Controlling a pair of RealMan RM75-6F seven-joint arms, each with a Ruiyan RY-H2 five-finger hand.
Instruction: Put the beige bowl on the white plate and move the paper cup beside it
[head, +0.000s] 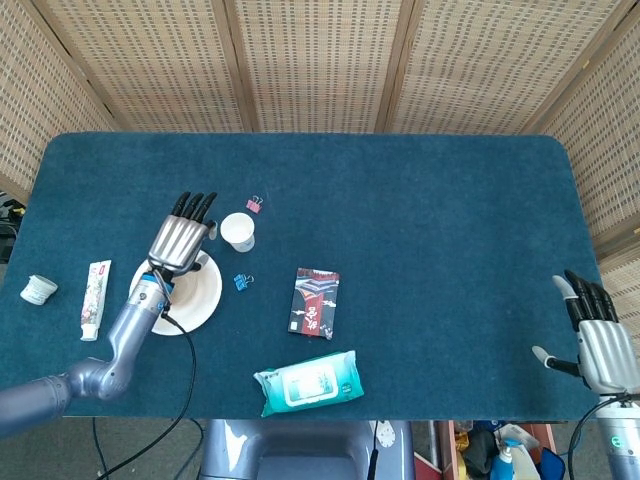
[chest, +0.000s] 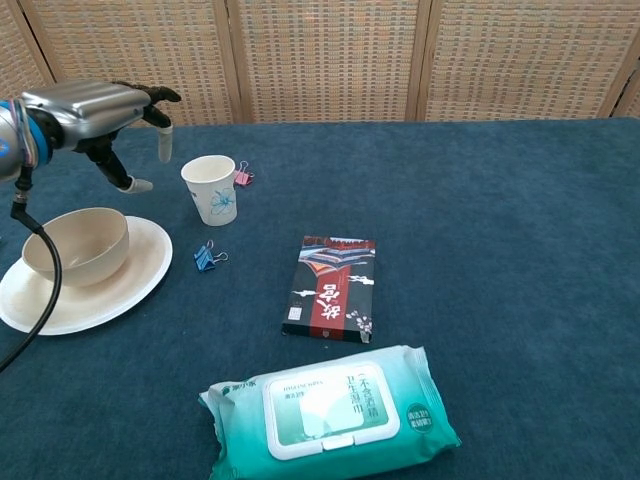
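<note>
The beige bowl (chest: 76, 245) sits on the white plate (chest: 130, 280) at the table's left; in the head view my left arm hides most of the bowl, and the plate (head: 203, 291) shows around it. The paper cup (head: 238, 231) (chest: 211, 188) stands upright just right of and beyond the plate, apart from it. My left hand (head: 183, 236) (chest: 95, 108) hovers above the bowl's far side with fingers spread, holding nothing, just left of the cup. My right hand (head: 601, 340) hovers open at the table's near right corner, far from everything.
A blue binder clip (head: 243, 281) lies between plate and a dark booklet (head: 315, 301). A pink clip (head: 254, 204) sits behind the cup. A teal wipes pack (head: 308, 382) is near the front edge. A toothpaste tube (head: 93, 298) and small white pot (head: 38, 290) lie at far left.
</note>
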